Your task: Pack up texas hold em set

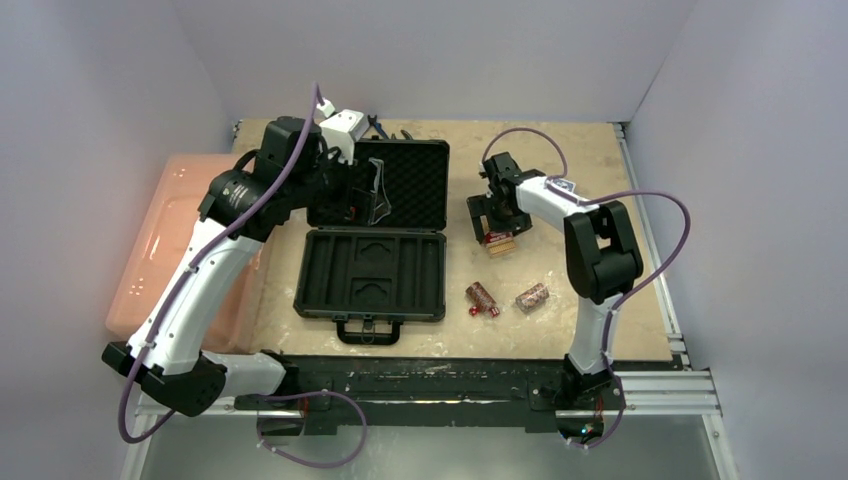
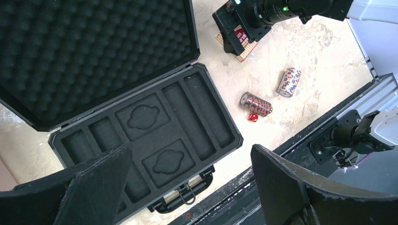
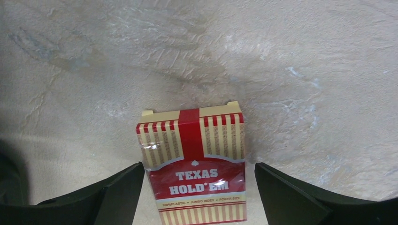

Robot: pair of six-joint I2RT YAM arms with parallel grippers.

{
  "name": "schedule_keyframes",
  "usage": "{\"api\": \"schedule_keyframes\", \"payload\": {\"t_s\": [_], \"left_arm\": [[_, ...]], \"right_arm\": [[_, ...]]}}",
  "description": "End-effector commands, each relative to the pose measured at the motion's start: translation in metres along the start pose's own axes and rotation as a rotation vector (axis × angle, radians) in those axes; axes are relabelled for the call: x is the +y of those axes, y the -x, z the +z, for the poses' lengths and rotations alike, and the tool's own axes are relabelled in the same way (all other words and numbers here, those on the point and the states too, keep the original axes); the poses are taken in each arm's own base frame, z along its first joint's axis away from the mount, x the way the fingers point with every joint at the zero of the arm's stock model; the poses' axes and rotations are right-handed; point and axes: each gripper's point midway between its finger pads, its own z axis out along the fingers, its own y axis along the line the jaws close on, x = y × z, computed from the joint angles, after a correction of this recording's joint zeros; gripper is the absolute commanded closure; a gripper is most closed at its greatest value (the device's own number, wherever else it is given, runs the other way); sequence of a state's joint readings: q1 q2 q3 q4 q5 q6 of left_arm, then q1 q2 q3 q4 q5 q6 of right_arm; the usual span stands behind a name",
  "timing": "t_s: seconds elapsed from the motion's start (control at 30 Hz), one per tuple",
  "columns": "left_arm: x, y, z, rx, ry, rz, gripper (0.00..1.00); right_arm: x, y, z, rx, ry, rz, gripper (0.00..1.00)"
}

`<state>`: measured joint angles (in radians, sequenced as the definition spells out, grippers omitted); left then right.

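Pickup of the red card deck (image 3: 192, 154) is, we judge, the step in hand. The right gripper (image 3: 198, 166) hangs low over it, jaws spread to either side and not clamped. The deck lies on the table (image 1: 600, 170), right of the open case (image 1: 370, 262), whose moulded slots show nothing in them. The left gripper (image 2: 187, 161) hovers above the case, spread wide and holding nothing. Two chip rolls (image 1: 482, 297) and the dice (image 1: 474, 311) lie near the case's right side. Next, we think, the right jaws must close squarely on the deck's long edges, lift it, and carry it level to a card slot.
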<state>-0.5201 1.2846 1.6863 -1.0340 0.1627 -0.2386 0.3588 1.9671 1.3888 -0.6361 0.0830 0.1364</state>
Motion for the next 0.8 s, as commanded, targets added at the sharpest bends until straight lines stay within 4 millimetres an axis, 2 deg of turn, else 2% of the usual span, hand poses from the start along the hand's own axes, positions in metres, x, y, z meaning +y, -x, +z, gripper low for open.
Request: {"api": "schedule_keyframes", "payload": {"t_s": [0.0, 0.3, 0.77], "left_arm": [[-0.001, 0.004, -0.008, -0.032, -0.002, 0.036, 0.03], [0.001, 0.003, -0.012, -0.041, 0.006, 0.045, 0.03], [0.001, 0.005, -0.014, -0.062, 0.006, 0.049, 0.02]], "right_arm": [[-0.009, 0.018, -0.015, -0.074, 0.017, -0.003, 0.08], [-0.010, 0.014, -0.013, -0.066, 0.034, -0.014, 0.15], [-0.009, 0.006, -0.010, -0.042, 0.033, -0.010, 0.14]]}}
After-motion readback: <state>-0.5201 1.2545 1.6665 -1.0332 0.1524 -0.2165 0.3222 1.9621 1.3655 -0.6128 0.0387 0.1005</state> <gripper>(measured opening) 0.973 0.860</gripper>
